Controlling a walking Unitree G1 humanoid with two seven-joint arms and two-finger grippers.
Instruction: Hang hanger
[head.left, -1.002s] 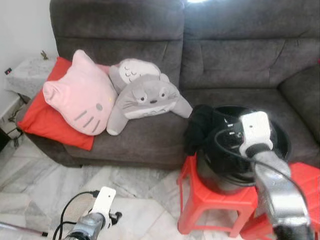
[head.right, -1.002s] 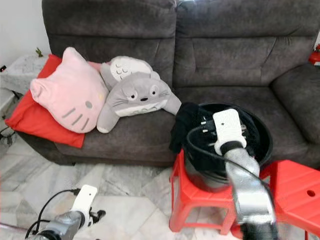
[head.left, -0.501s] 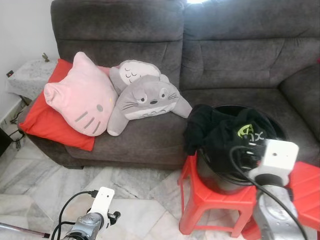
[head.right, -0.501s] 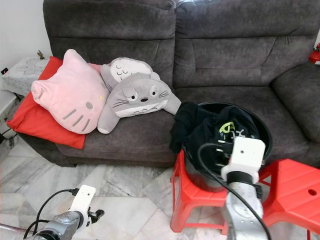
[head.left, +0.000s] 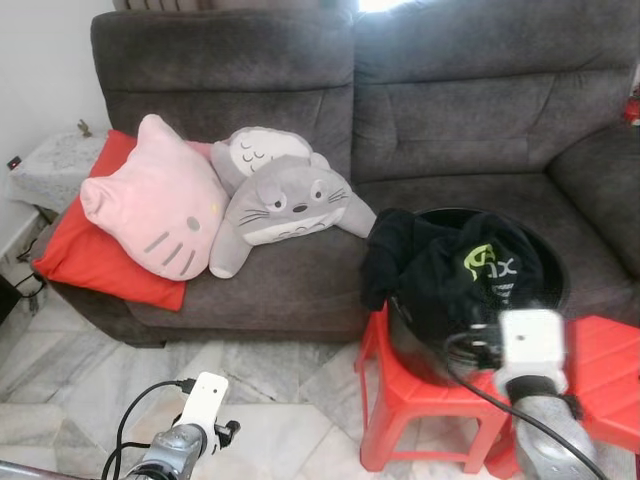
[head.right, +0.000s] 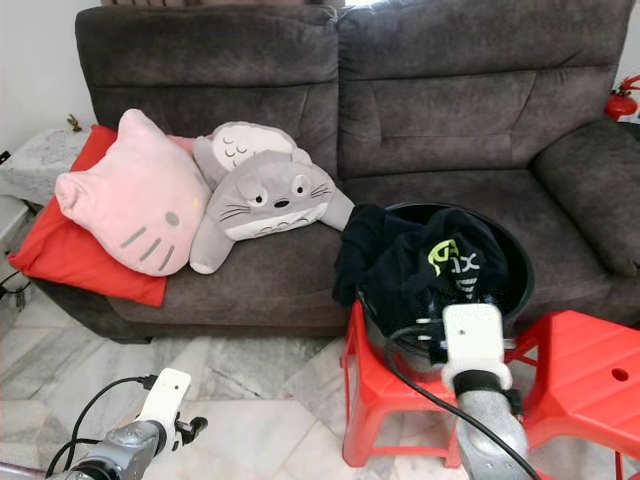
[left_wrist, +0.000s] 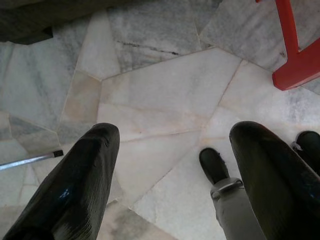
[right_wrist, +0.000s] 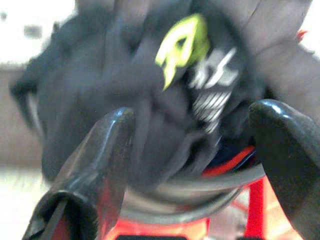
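Observation:
A black garment with a green and white logo fills a round black bucket that stands on a red plastic stool in front of the sofa. My right gripper is open, held just in front of the bucket, with the garment blurred between its fingers. Its wrist shows low at the bucket's near side. My left gripper is open and points down at the marble floor; the left wrist hangs low at the left. I see no hanger.
A dark grey sofa spans the back, with a pink cat cushion, a grey plush and a red cushion on its left seat. A second red stool stands to the right. A thin grey rod lies on the floor.
My right arm has drawn back and down from over the bucket to its near side, uncovering the garment's logo. The camera has tilted slightly. The left arm has stayed put.

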